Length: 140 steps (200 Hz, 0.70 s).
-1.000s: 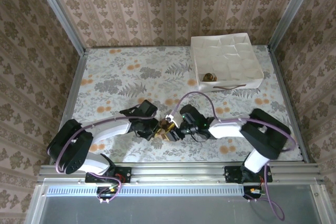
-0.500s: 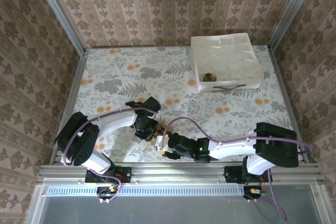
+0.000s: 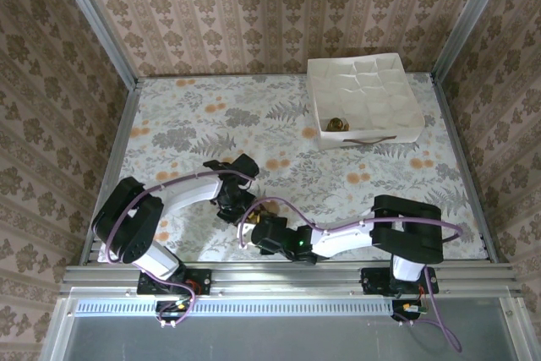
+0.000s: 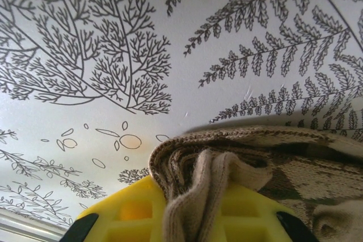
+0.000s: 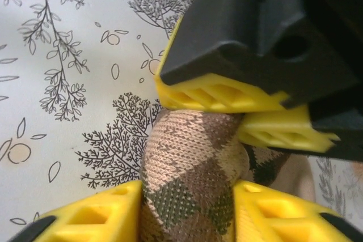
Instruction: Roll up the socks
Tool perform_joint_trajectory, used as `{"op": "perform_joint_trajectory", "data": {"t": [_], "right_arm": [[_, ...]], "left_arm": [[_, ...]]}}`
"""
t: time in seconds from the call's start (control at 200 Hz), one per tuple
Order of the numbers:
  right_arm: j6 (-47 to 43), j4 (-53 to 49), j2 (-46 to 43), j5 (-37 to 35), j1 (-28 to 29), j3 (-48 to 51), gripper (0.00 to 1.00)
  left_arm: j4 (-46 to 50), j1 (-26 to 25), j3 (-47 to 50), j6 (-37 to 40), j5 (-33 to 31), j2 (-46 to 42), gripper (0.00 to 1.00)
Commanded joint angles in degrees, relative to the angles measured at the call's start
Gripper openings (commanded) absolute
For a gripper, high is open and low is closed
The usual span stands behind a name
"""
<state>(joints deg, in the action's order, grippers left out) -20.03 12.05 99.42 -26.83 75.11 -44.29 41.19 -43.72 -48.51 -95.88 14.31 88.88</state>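
Argyle sock (image 5: 193, 174): brown-and-cream, bunched, lying by the table's (image 3: 186, 116) near edge, left of centre. Left gripper (image 4: 193, 211): clenching a fold of it. Right gripper (image 5: 186, 196): fingers pressing both its sides, grasping it. Brownish bundle (image 3: 336, 123): sitting in white box (image 3: 397, 82), far right corner.

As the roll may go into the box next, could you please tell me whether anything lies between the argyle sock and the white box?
Nothing visible does. The argyle sock sits between the fingers of the left end effector and right end effector near the front; the table toward the white box looks bare.
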Motion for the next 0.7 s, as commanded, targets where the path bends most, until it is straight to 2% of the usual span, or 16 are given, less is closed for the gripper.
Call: {"op": "perform_joint_trajectory", "data": {"t": [0.0, 0.095, 0.15, 0.275, 0.335, 0.465, 0.575, 0.695], "right_arm": [[3.4, -3.5, 1.8, -2.6, -0.3, -2.2, 0.18], [8.6, -8.2, 2.3, -1.2, -0.7, -2.6, 0.00], [11.8, -10.8, 2.5, 0.9, -1.1, -2.1, 0.00], [18.8, -11.9, 1.6, 7.9, -2.5, 1.8, 0.00], [21.6, -11.2, 1.2, 12.6, -3.8, 4.1, 0.00], [25.9, -8.2, 0.0, 20.4, -6.7, 8.2, 0.00], [29.5, -5.7, -0.1, 27.4, -10.2, 10.6, 0.00], [31.8, -3.5, 0.1, 31.2, -12.4, 12.7, 0.00]], "left_arm": [[5.8, 0.4, 2.5, 2.6, -2.0, 1.5, 0.06], [4.3, 1.3, 2.3, 3.9, -2.5, -1.2, 0.17], [3.1, 2.0, 2.1, 5.1, -2.8, -3.3, 0.29], [0.4, 4.4, 1.8, 7.7, -2.2, -8.1, 0.62], [-1.7, 5.3, 2.1, 9.0, -1.8, -10.5, 0.72], [-7.0, 6.6, 4.0, 11.0, -2.4, -16.1, 0.77], [-9.6, 6.7, 6.6, 11.9, -3.0, -20.8, 0.78], [-9.8, 6.2, 9.1, 12.8, -2.1, -24.5, 0.74]]}}
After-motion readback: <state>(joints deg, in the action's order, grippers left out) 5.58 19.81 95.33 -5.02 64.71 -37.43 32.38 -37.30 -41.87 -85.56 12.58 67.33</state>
